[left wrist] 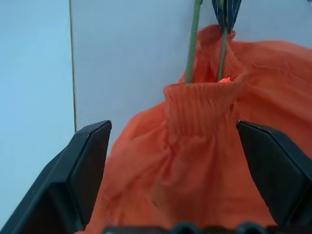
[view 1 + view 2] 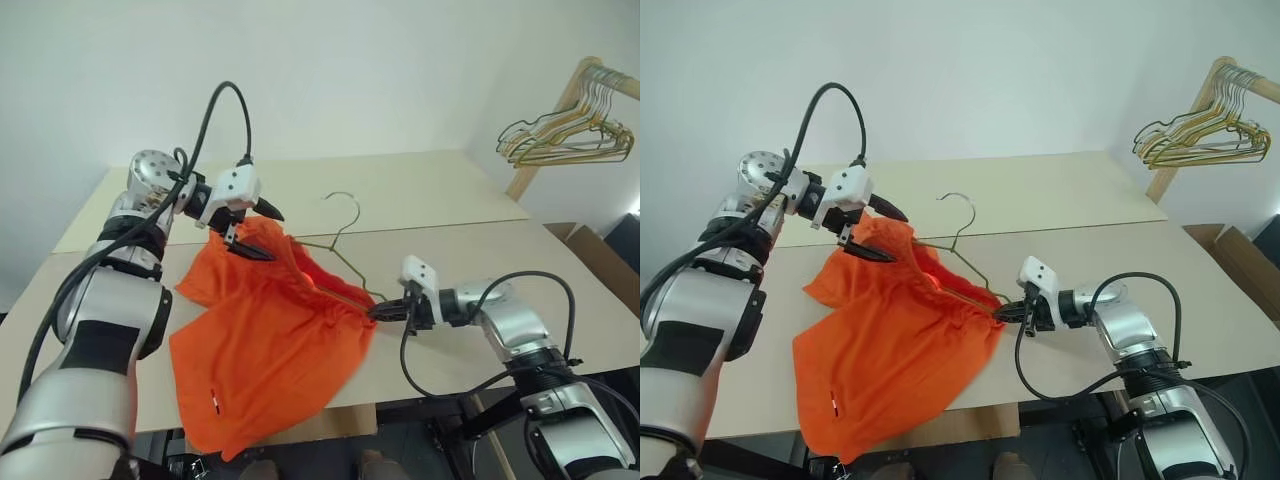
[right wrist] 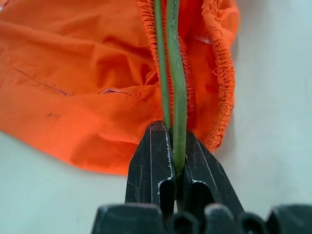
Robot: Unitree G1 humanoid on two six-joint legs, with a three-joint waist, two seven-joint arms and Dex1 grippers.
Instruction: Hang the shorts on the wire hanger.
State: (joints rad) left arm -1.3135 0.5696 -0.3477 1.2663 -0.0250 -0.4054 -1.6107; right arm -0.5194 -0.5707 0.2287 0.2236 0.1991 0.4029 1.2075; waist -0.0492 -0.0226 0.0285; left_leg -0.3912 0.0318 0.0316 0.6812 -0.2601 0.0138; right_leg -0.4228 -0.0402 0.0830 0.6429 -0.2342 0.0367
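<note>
Right gripper (image 3: 171,146) clamped on wire hanger (image 3: 174,73) (threaded through shorts (image 2: 270,340)), left gripper (image 2: 255,230) spread above.

The shorts (image 2: 265,350) are showing a uniform bright orange, unpatterned, with a small white tag low on one leg. The wire hanger (image 3: 174,92), clamped in the right gripper (image 3: 173,146), is reading dull greenish-grey. Both that gripper and the left gripper (image 1: 173,161) are presenting black fingers. The table (image 2: 450,215) is appearing pale beige. The hangers (image 2: 565,130) well beyond the right gripper are showing gold and pale tones.
</note>
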